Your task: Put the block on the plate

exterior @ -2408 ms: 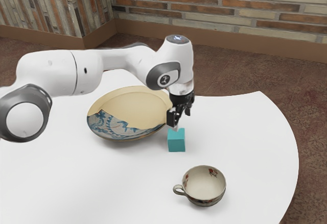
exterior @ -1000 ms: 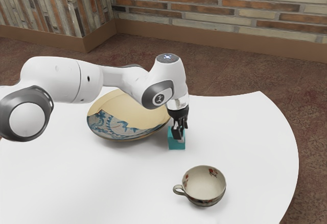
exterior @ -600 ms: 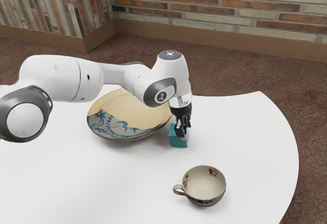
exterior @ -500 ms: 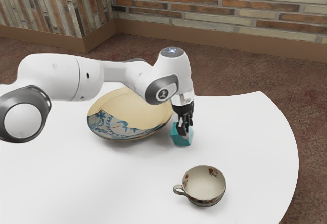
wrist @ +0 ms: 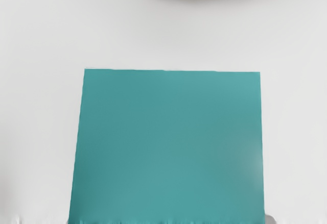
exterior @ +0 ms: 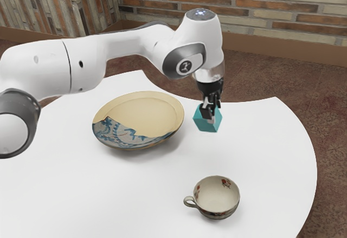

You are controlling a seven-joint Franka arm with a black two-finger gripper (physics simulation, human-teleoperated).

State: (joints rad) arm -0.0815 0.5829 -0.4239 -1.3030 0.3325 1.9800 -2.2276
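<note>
Hand (exterior: 210,117) gripping the teal block (exterior: 202,123), held up off the worktop (exterior: 135,194), beside the plate (exterior: 143,113) but not over it, so I'd call grasp and lift done; carry across, lower and release left.

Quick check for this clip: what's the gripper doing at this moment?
Gripper: closed on the teal block, holding it up off the table, beside the plate rather than over it.
</note>
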